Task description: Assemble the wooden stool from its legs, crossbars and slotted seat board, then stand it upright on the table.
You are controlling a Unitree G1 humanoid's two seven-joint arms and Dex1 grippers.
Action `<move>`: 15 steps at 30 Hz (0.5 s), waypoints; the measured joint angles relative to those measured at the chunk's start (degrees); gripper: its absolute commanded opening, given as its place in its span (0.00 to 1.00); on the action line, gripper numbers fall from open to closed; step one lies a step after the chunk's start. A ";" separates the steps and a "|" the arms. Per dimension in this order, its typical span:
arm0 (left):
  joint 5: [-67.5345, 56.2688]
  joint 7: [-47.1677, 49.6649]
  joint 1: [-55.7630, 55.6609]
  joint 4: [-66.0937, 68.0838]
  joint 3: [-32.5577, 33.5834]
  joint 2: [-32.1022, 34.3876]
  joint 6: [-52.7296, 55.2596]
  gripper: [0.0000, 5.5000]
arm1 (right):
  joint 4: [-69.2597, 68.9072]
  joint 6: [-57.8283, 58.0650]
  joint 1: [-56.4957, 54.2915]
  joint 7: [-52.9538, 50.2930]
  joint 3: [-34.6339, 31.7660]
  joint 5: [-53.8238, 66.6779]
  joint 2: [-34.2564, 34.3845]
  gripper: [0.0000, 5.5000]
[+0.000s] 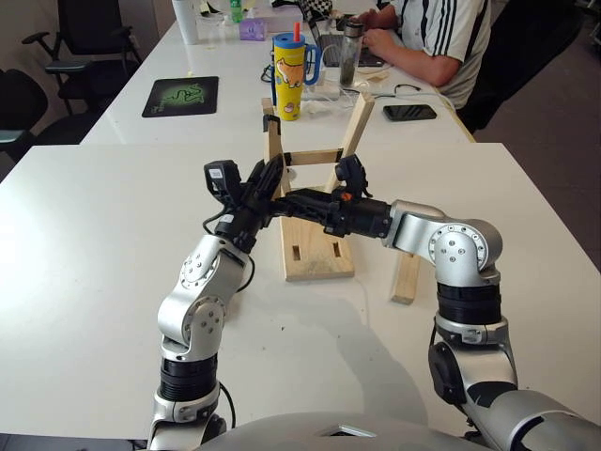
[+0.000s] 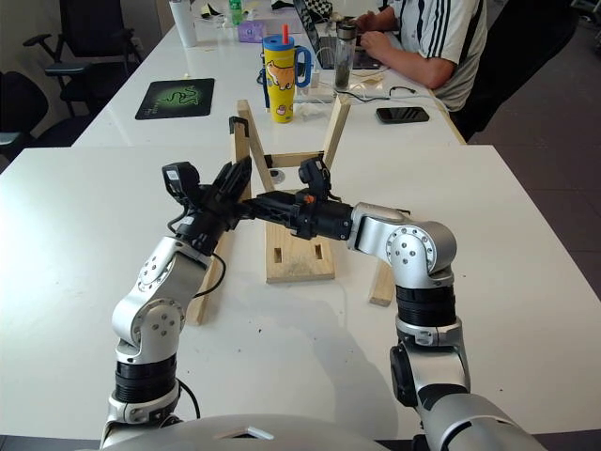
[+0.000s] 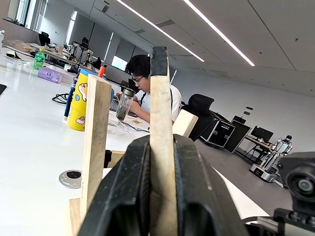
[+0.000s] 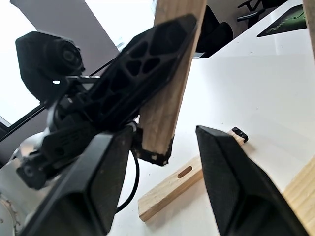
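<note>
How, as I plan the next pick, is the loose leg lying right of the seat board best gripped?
Probably grip the loose leg near its middle, jaws across its narrow width, descending from above: it lies flat on the table, long and slim, with bare table along both long sides.

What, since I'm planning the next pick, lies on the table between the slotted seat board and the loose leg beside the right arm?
Nothing: the left eye view shows bare table between the seat board and loose leg.
</note>
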 measured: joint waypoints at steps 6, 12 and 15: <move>1.25 -0.04 0.05 0.01 -0.07 0.42 -0.02 0.08 | -0.02 0.05 -0.59 -4.19 1.52 -0.42 2.20 0.43; 2.24 -0.01 0.11 0.49 0.18 0.46 -0.04 0.08 | -0.05 -0.09 -1.84 -7.54 3.43 -2.66 3.06 0.43; 2.80 -0.13 0.15 0.87 -0.16 0.37 -0.10 0.08 | 0.09 -1.64 -2.91 -9.37 7.03 -7.22 1.83 0.43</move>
